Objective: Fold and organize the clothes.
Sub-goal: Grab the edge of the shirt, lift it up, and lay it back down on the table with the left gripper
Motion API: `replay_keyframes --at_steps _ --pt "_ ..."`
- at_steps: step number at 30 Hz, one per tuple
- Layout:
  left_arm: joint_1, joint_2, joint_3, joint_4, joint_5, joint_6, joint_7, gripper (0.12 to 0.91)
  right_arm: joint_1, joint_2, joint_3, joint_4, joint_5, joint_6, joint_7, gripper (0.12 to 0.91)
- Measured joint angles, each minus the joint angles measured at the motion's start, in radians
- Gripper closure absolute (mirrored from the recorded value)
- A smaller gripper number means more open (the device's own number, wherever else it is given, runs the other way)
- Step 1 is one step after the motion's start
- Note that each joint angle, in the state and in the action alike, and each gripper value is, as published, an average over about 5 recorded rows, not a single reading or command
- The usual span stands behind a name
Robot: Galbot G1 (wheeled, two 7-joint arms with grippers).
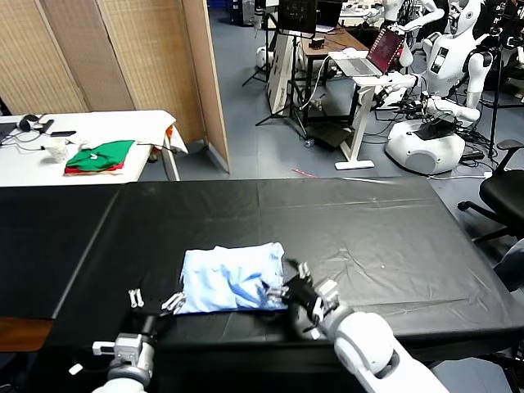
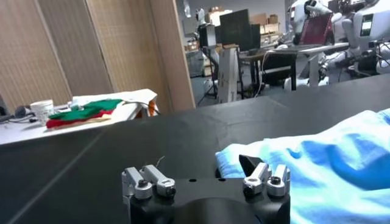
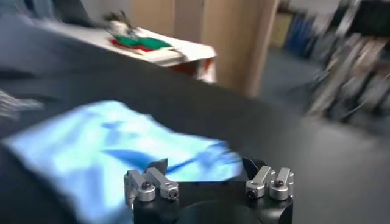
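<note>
- Head view, item one: pale sky-blue folded T-shirt of thin soft fabric (image 1: 232, 278), lying on the black cloth-covered table (image 1: 368, 237), between the two grippers.
- Left gripper (image 1: 155, 301): fingers spread, holding nothing, just beside the shirt's near corner.
- Right gripper (image 1: 296, 288): fingers spread, at the shirt's opposite edge; contact cannot be told.
- Beyond the left gripper: white side table (image 1: 123, 123) bearing green-and-red folded garments (image 1: 101, 155).
</note>
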Motion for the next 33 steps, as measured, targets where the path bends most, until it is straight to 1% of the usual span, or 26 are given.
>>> replay_keyframes --at_steps 3,8,13,19,26,29,30,33 --pt "0.007 0.000 -0.004 -0.002 0.001 -0.004 0.000 0.123 -0.005 0.013 0.000 -0.006 0.065 -0.003 0.003 0.118" --pt "0.014 -0.005 -0.006 -0.002 0.004 -0.009 0.000 0.123 0.004 0.033 -0.003 -0.026 0.102 0.000 0.000 0.131" --pt "0.022 -0.007 -0.008 -0.003 0.008 -0.014 0.000 0.123 0.018 0.050 -0.010 -0.049 0.114 -0.001 0.001 0.205" --pt "0.028 -0.006 -0.017 -0.004 0.009 -0.017 0.000 0.123 0.001 0.041 -0.012 -0.038 0.117 -0.011 0.000 0.296" --pt "0.030 -0.007 -0.018 -0.007 0.011 -0.017 0.000 0.123 -0.027 0.019 -0.009 -0.005 0.119 -0.023 -0.001 0.498" --pt "0.032 -0.007 -0.017 -0.009 0.012 -0.016 0.000 0.123 -0.037 0.011 -0.006 0.007 0.120 -0.027 0.000 0.605" --pt "0.033 -0.007 -0.017 -0.010 0.012 -0.016 0.000 0.123 -0.041 0.007 -0.004 0.012 0.120 -0.029 0.001 0.658" --pt "0.035 -0.005 -0.017 -0.012 0.012 -0.016 0.000 0.123 -0.054 -0.003 0.004 0.026 0.120 -0.034 0.005 0.781"
